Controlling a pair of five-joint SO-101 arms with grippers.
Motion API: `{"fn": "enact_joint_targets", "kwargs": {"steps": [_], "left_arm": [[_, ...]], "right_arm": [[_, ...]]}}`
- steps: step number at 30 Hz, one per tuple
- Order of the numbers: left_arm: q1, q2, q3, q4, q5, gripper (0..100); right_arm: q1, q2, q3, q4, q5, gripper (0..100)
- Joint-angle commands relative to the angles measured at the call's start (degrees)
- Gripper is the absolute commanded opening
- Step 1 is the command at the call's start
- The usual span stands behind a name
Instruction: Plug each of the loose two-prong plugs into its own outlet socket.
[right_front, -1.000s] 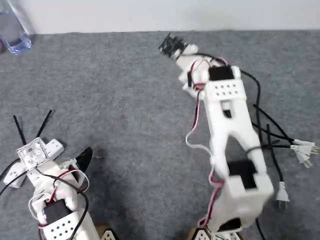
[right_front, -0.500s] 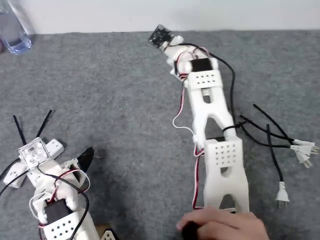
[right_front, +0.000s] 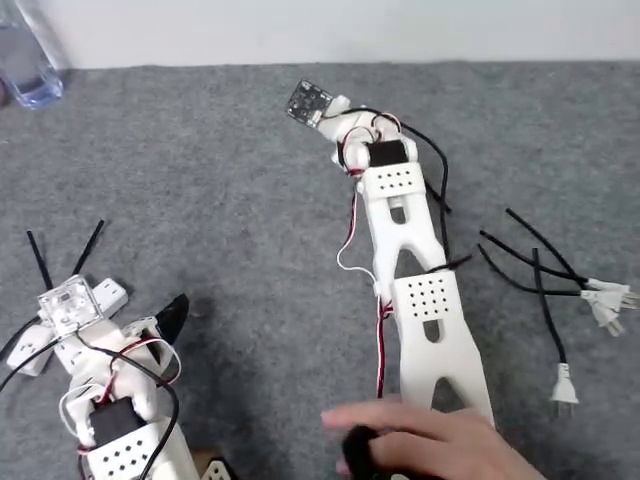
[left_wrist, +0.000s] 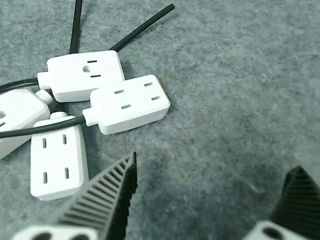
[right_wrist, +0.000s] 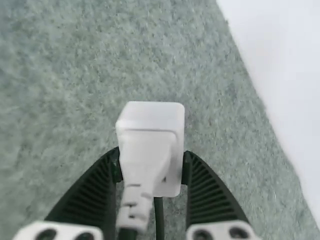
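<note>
Overhead, the high view gives the layout: loose plugs lie on the grey carpet at far right, well apart from the outlet sockets at far left. The right arm stretches toward the far edge.

The right wrist view adds the grip: right gripper clenched on a white plug, fingers pressed to both its sides, prongs not visible, held above the carpet near the white wall.

Left wrist view: left gripper spread wide, holding nothing, near four clustered sockets.
</note>
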Motion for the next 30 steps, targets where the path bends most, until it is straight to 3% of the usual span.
{"fn": "enact_joint_targets", "kwargs": {"steps": [1,3,5,10,30], "left_arm": [[0.3,-0.5,-0.7,0.0,-0.3,42],[0.3,-0.5,-0.7,0.0,-0.2,42],[0.3,-0.5,-0.7,-0.1,-0.2,42],[0.3,-0.5,-0.7,-0.1,-0.2,42],[0.3,-0.5,-0.7,0.0,-0.2,42]], "right_arm": [[-0.6,0.8,-8.0,0.3,-0.7,19.2],[-0.6,2.4,-11.2,0.9,-2.7,33.6],[-0.6,3.2,-13.5,2.0,-3.4,41.1],[-0.2,-0.9,-13.3,5.8,-3.5,37.0],[0.3,-36.0,-13.2,36.7,-7.1,37.0]]}}
